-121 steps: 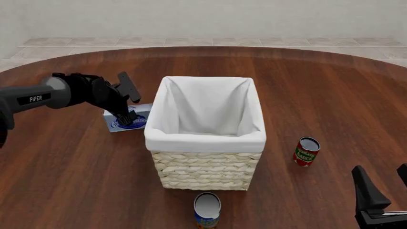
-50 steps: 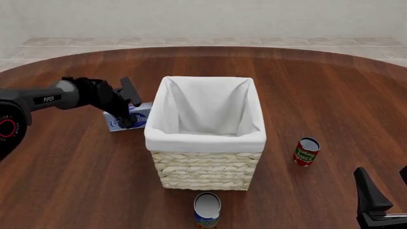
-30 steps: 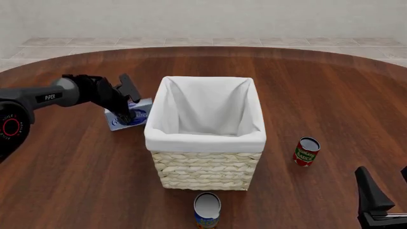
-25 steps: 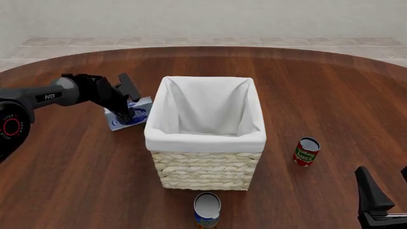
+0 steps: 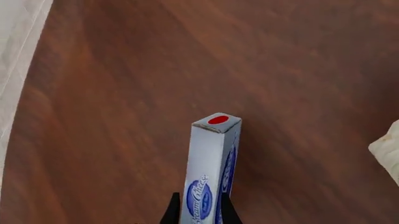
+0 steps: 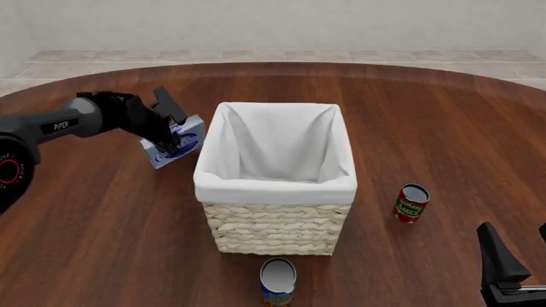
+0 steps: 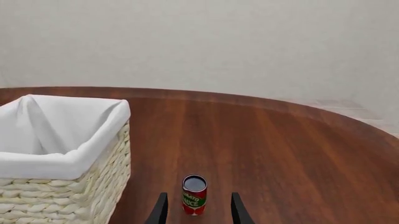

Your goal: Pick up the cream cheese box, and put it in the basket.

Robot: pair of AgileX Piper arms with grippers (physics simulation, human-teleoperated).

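Reaching in from the left side, the left arm stretches w/ its left tool (image 6: 168,128) clamped on the cream cheese box (image 6: 173,141), fingers pressed on both flat faces. Box is tilted, off the tabletop (image 6: 102,224), just beside the basket (image 6: 275,182) on its left, outside the rim. Wrist cam shows the box end w/ the red spot pointing away from the tool. Right tool (image 7: 195,207) sits low at the near right, fingers apart, gripping nothing, red can (image 7: 194,194) in front of it. Blue-orange can (image 6: 277,281) stands near the basket's front.
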